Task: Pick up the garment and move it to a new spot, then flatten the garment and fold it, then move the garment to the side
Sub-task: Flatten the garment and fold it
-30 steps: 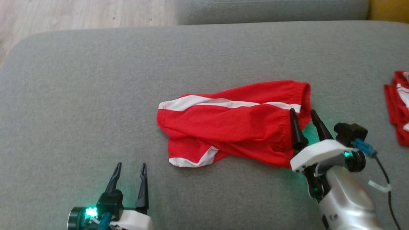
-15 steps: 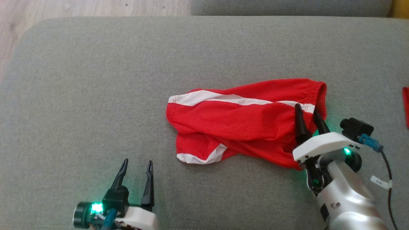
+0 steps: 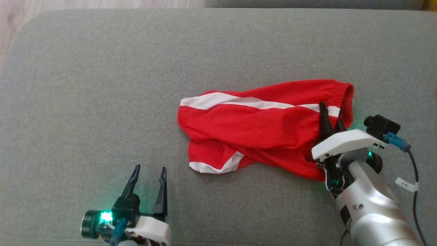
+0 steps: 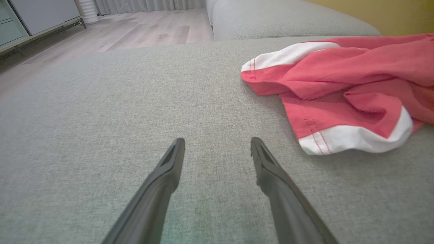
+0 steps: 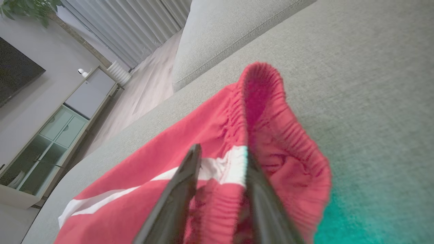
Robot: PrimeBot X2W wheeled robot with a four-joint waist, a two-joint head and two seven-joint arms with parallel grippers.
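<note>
The red garment (image 3: 259, 130), shorts with a white side stripe (image 3: 239, 101), lies rumpled on the grey sofa cushion (image 3: 102, 85). It sits right of the cushion's middle, about halfway between the far edge and the near edge. Its gathered waistband (image 3: 346, 99) points toward the right edge. Its two white-trimmed leg hems (image 3: 218, 166) point toward the middle, one folded loosely over the other.

The right hand (image 3: 331, 112) is at the waistband end, on the side toward the near edge. In the right wrist view its fingers (image 5: 183, 183) stand narrowed on either side of a bunched fold of waistband (image 5: 271, 112), with red and white cloth between them. Whether they have clamped that fold or only bracket it, I cannot tell.

The left hand (image 3: 150, 168) is released, its fingers spread wide. It hangs over bare cushion close to the near edge, left of the middle and well apart from the nearest hem (image 4: 356, 142).

The whole left half of the cushion is bare up to the rounded far-left corner, where wooden floor (image 3: 13, 10) begins. A wide bare band also runs along the far edge behind the garment. A second grey cushion (image 4: 271, 17) sits beyond that far edge.
</note>
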